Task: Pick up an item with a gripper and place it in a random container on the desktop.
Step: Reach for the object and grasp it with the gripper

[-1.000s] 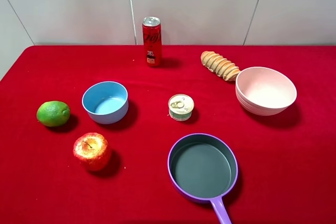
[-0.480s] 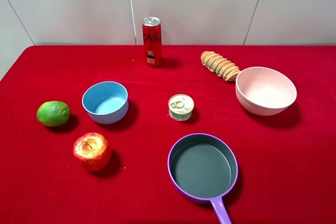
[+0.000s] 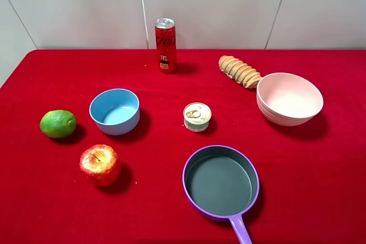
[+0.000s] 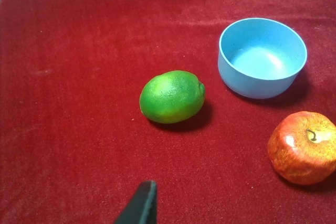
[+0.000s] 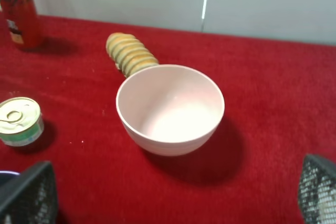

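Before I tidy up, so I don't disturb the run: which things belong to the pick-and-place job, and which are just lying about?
Job: tin can, blue bowl, red desktop.
Lying about: lime, apple, soda can, bread roll, pink bowl, purple pan.

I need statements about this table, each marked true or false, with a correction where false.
1. The tin can stands upright on the red cloth. True.
2. The lime lies inside the blue bowl. False: the bowl is empty; the lime lies beside it on the cloth.
3. The purple pan is empty. True.
4. The right gripper is shut on the tin can. False: its jaws stand open and hold nothing.
5. The red soda can lies on its side. False: it stands upright.
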Tool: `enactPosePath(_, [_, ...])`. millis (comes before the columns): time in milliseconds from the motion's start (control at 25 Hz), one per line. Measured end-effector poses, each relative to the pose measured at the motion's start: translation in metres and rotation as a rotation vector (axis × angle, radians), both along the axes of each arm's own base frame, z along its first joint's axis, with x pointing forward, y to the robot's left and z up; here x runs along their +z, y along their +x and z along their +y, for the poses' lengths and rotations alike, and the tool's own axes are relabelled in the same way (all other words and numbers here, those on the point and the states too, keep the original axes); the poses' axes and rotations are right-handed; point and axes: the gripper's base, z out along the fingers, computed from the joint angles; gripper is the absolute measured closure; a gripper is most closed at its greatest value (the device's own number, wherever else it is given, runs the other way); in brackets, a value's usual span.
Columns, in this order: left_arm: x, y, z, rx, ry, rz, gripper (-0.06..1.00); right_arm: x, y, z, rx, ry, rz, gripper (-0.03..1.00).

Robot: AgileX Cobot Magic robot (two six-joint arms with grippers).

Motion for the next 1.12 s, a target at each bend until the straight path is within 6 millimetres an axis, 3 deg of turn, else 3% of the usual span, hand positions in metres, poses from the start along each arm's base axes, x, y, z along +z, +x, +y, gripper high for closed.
enactPosePath(320, [0.0, 0.0, 0.0, 0.0, 0.0, 0.0, -0.04, 0.004, 0.008, 0.001, 0.024, -0.034, 0.029, 0.27])
enactPosePath(1120, [0.0, 0.0, 0.0, 0.0, 0.0, 0.0, -0.04, 0.038, 0.068, 0.013, 0.217, -0.036, 0.248, 0.27])
